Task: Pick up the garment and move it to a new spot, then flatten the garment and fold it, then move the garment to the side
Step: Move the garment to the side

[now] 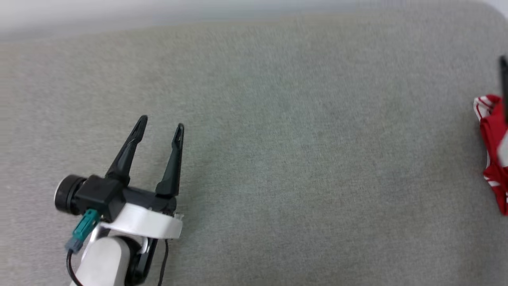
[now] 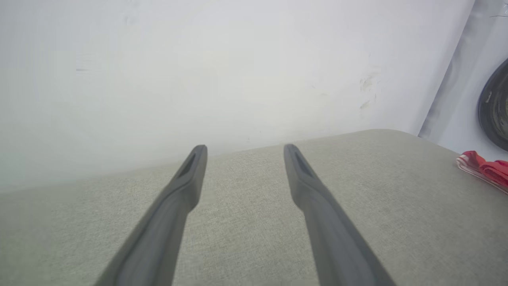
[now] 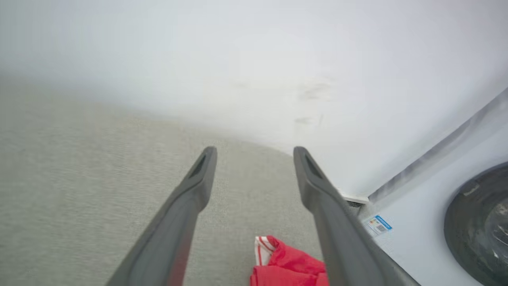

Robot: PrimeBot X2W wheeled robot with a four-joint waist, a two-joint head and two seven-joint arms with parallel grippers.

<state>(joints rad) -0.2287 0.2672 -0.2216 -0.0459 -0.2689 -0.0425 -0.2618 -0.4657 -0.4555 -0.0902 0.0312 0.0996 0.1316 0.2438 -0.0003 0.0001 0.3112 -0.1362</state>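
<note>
Grey fabric surface (image 1: pixel 278 139), garment (image 1: pixel 491 135) near its edge, white wall (image 2: pixel 198 59) behind

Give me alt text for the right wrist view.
The open right gripper hangs over the crumpled red garment, which lies on the grey fabric between its spread fingers. A white appliance with a dark round door stands at right.

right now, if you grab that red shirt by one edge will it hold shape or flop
Probably floppy: the garment lies bunched in soft folds, so it would likely drape when lifted. Likely light, looking like thin cloth. Pushed, it may wrinkle on the textured grey surface rather than slide.
</note>
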